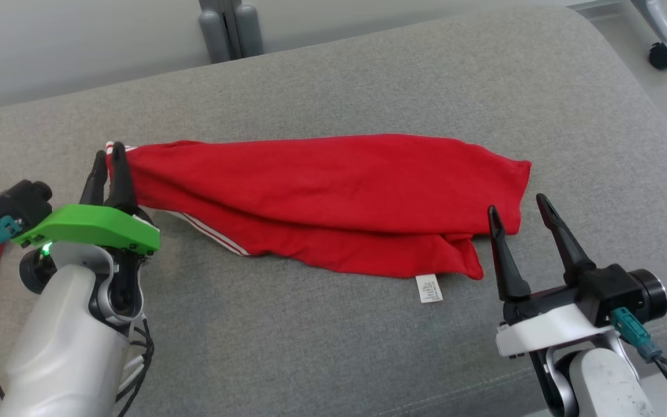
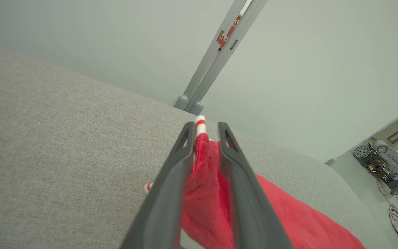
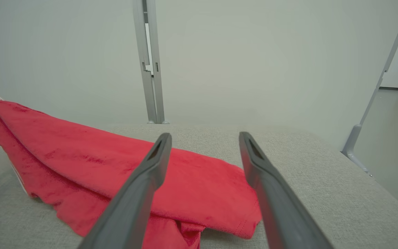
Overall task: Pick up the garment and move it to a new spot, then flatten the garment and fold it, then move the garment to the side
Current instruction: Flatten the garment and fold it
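left gripper (image 1: 109,150) narrow round the red garment's (image 1: 333,191) corner mid left, grip unclear, might slip and bunch; right gripper (image 1: 517,204) wide open.

nothing legible: the white care label (image 1: 429,288) on the garment (image 1: 333,191) (print too small), a red sticker (image 2: 227,34) on the post (image 2: 206,74).

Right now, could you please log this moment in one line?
left fingers: astride striped end of red garment, grip unclear | right fingers: open, near other end
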Robot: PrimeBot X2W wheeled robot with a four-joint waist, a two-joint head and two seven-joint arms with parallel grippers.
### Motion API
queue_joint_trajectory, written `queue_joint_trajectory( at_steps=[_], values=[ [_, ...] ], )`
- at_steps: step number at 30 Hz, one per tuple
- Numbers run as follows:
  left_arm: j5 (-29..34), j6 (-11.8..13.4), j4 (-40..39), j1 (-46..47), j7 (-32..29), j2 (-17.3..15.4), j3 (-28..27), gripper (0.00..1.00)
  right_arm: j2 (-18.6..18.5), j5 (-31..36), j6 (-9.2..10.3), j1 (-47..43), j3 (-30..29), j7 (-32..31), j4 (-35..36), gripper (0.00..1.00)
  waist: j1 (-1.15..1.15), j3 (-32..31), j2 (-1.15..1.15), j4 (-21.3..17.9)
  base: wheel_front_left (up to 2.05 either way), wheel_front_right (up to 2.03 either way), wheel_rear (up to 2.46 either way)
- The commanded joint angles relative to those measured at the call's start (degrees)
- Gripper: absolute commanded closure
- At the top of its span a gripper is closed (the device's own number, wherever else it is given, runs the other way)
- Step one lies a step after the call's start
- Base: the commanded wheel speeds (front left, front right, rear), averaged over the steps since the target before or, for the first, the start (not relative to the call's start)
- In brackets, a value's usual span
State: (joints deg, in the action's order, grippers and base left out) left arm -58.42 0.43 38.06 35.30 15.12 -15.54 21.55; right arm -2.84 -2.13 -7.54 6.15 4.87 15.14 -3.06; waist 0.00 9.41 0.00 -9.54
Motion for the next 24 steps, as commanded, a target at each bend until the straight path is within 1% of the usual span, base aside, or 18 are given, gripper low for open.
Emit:
queue_joint_trajectory(
  at_steps=[1,2,4,6,8,11,14,17,21,24],
  values=[
    [3.1,-0.7,-2.4,-1.7,0.0,0.5,-2.2,0.00,-0.1,0.6,0.10,-0.1,0.2,0.0,0.0,0.00,0.00,-0.2,0.00,0.5,0.00,0.00,0.00],
    [6.5,-0.8,-4.7,-3.7,0.0,1.3,-4.5,0.00,-0.1,0.7,0.10,-0.1,0.2,0.0,0.0,0.00,0.00,-0.4,0.00,0.7,0.00,0.00,0.00],
    [12.7,-0.3,-9.0,-7.7,0.0,2.7,-7.9,0.00,-0.1,0.8,0.10,-0.3,0.1,0.0,0.0,0.00,0.00,-0.6,0.00,1.2,0.00,0.00,0.00],
    [17.3,0.5,-13.0,-11.8,0.0,4.9,-11.8,0.00,-0.1,0.8,0.10,-0.4,0.1,0.0,0.0,0.00,0.00,-0.8,0.00,1.6,0.00,0.00,0.00],
    [21.0,0.6,-15.8,-16.2,0.0,7.3,-14.7,0.00,-0.1,0.9,0.10,-0.9,-0.2,0.0,0.0,0.00,0.00,-1.1,0.00,2.2,0.00,0.00,0.00],
    [24.9,-0.1,-17.3,-21.6,0.0,9.5,-16.8,0.00,-0.1,1.0,0.10,-1.2,-0.1,0.0,-0.2,0.00,0.00,-1.5,0.00,2.9,0.00,0.00,0.00],
    [28.5,-0.9,-16.4,-24.6,0.0,10.7,-17.0,0.00,-0.1,0.9,0.10,-1.2,0.1,0.0,-0.4,0.00,0.00,-1.6,0.00,3.4,0.00,0.00,0.00],
    [32.6,-1.1,-13.9,-24.8,0.0,11.3,-16.7,0.00,-0.1,0.7,0.10,-0.6,0.6,0.0,-0.5,0.00,0.00,-1.5,0.00,3.4,0.00,0.00,0.00],
    [35.9,-2.0,-8.3,-21.2,0.0,11.6,-16.3,0.00,-0.1,0.7,0.10,0.4,1.2,0.0,-0.1,0.00,0.00,-0.3,0.00,2.7,0.00,0.00,0.00],
    [37.5,-3.1,-1.7,-17.1,0.0,11.1,-15.2,0.00,-0.1,1.4,0.10,1.0,1.2,0.0,0.2,0.00,0.00,1.1,0.00,2.0,0.00,0.00,0.00]
  ],
)
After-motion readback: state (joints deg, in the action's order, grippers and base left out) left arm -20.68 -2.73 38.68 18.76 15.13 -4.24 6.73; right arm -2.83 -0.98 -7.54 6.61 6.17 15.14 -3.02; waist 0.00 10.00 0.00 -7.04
